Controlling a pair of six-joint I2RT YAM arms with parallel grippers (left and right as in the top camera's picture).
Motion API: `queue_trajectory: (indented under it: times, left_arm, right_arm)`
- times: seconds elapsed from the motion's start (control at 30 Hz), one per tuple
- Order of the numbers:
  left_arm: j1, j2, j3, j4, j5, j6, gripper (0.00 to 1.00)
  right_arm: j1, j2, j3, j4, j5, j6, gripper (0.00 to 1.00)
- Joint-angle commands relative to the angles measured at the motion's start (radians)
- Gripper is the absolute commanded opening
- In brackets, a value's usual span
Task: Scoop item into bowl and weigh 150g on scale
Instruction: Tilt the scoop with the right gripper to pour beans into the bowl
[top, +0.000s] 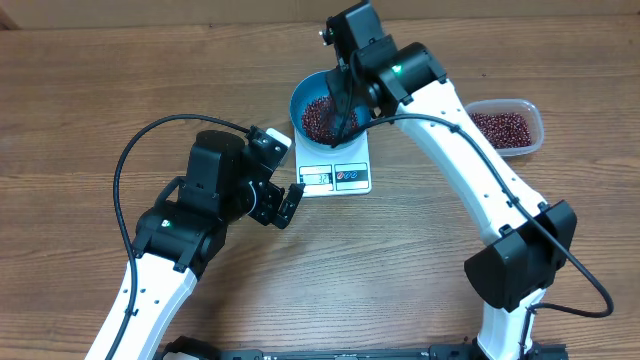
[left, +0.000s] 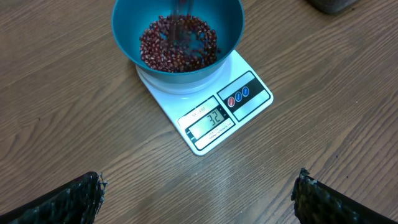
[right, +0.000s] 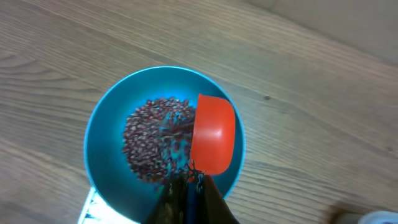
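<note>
Right pincer (right: 189, 193) clamps an orange scoop (right: 212, 134) tilted over the bowl (right: 106, 124) of beans (right: 146, 137) on the scale (left: 186, 102); left pincer (left: 199, 198) hangs wide open above the bench (left: 62, 124) nearby.

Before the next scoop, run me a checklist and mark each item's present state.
1. Seating: round bright blue plastic bowl sits on the small white rectangular kitchen scale: ok.
2. Target weight: grey display appears to read 32, short of 150: not ok.
3. Grip: right claw shut on the orange plastic scoop, above the bowl: ok.
4. Scoop emptied: cannot tell; the small dark red-brown beans blur beneath it.
5. Left claw open, empty, not touching the scale: ok.
6. Supply: clear plastic tub holds beans: ok.
</note>
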Motion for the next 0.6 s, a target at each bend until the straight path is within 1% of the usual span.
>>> queue_trajectory:
  times: [0.0, 0.2, 0.37, 0.57]
  left_arm:
    - [-0.002, -0.002, 0.023, 0.001, -0.006, -0.010, 0.99]
    - [-0.002, -0.002, 0.023, 0.001, -0.006, -0.010, 0.99]
    - [-0.002, -0.002, 0.023, 0.001, -0.006, -0.010, 1.00]
    - [-0.002, -0.002, 0.023, 0.001, -0.006, -0.010, 1.00]
  right_arm:
    - [0.002, 0.002, 0.033, 0.004, 0.082, -0.013, 0.04]
    - [0.002, 0.002, 0.033, -0.010, 0.078, -0.014, 0.04]
    - [0.002, 0.002, 0.033, -0.013, 0.000, -0.058, 0.04]
    - [0.002, 0.002, 0.033, -0.013, -0.031, -0.058, 0.04]
